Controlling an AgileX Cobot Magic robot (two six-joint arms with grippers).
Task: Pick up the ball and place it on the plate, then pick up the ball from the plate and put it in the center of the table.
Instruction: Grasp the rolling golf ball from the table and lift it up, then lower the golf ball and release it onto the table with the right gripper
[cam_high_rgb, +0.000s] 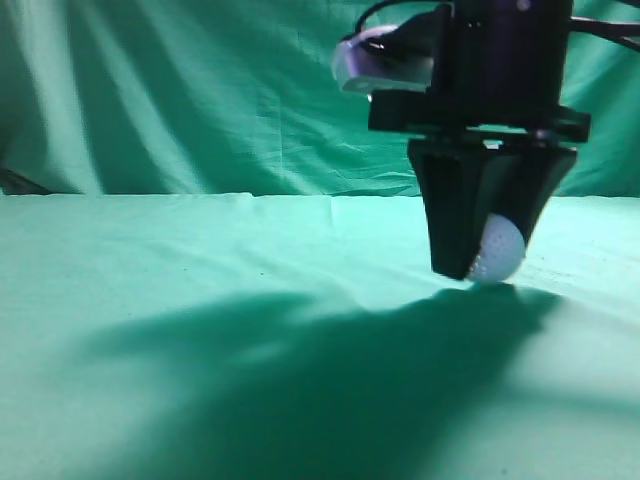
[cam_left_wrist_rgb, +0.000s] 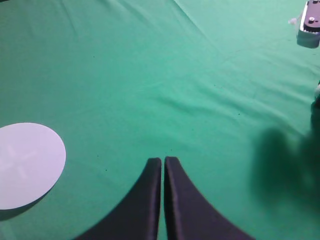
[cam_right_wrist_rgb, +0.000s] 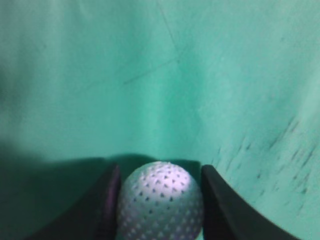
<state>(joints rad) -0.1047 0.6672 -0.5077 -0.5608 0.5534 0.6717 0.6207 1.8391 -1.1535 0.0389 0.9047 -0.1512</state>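
The right gripper (cam_high_rgb: 480, 262) stands vertically over the green cloth (cam_high_rgb: 200, 300) on the right of the exterior view, fingers pointing down, so that the ball (cam_high_rgb: 499, 249) is approached from above and can be lifted straight up. The ball, white and dimpled, sits between the two black fingers (cam_right_wrist_rgb: 97, 210) at or just above the cloth; whether it has left the surface cannot be determined. In the right wrist view both finger pads meet the ball's sides with no gap showing, so the jaws appear clamped on it. The left gripper (cam_left_wrist_rgb: 163, 170) hangs above the cloth with its jaws together and nothing between them, clear of the work area. The plate (cam_left_wrist_rgb: 27, 162) lies flat and bare to that gripper's left, ready to receive the ball.
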